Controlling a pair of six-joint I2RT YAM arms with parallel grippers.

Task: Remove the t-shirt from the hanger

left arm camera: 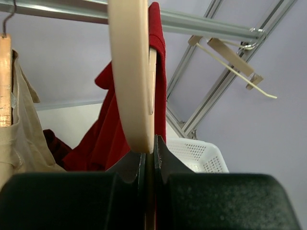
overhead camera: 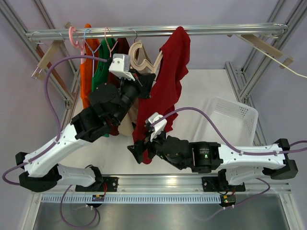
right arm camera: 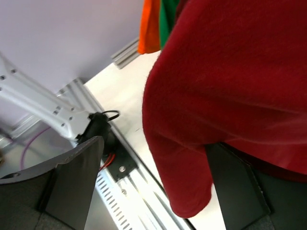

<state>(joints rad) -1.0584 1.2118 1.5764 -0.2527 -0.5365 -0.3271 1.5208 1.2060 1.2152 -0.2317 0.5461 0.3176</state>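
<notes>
The left gripper point(left arm camera: 149, 146) is clamped on the wooden hanger point(left arm camera: 129, 72), probably to steady it while the red t-shirt point(overhead camera: 168, 81) drapes off its right side below the rail point(overhead camera: 216, 29). The right gripper point(right arm camera: 156, 187) stands wide, jaws either side of the shirt's near hem. Open table lies to the right, toward the white basket point(overhead camera: 240, 115).

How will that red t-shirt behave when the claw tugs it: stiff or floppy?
Probably floppy: the red t-shirt hangs in loose folds from the wooden hanger. Likely light: its hem droops limply inside the open right claw. It may snag on the hanger rather than slide.
</notes>
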